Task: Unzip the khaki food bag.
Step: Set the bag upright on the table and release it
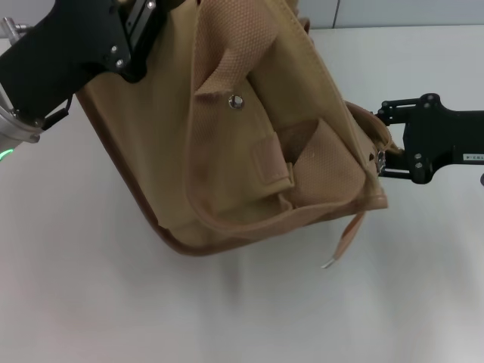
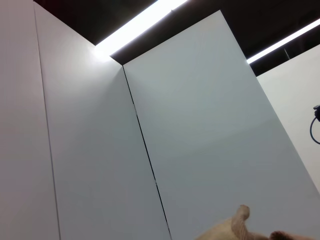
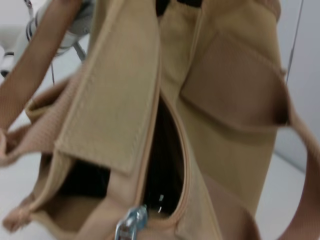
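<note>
we are taking the khaki food bag [image 1: 227, 144] as our landmark, and it is hanging tilted above the white table [image 1: 91, 302], lifted clear or nearly clear of it. at the bag's upper left corner our left gripper [image 1: 140, 34] is pressing against the canvas; its fingers are hidden behind the housing, so we cannot tell how wide they are, but they are most likely pinching cloth. the left wrist view is showing mostly wall panels, with only a scrap of tan fabric [image 2: 240, 227] at its edge.

moving across the bag's face, we are seeing a webbing handle [image 1: 227, 60], a silver snap stud [image 1: 237, 101] and a slack front pocket [image 1: 318, 162]. we are judging the canvas soft and floppy, light for its bulk, and likely to fold or swing when pulled, so it is needing a firm counter-hold at one end while the slider is being drawn.

at the bag's right end our right gripper [image 1: 382, 162] is sitting at the zipper end; whether it is clamped on anything we cannot tell. in the right wrist view the metal zipper pull [image 3: 131, 222] is lying close up, and the opening [image 3: 165, 165] beyond it is already gaping partway. the interior is looking dark, and we are making out no contents. a loose strap end [image 1: 344, 242] is dangling below the bag's right corner.
</note>
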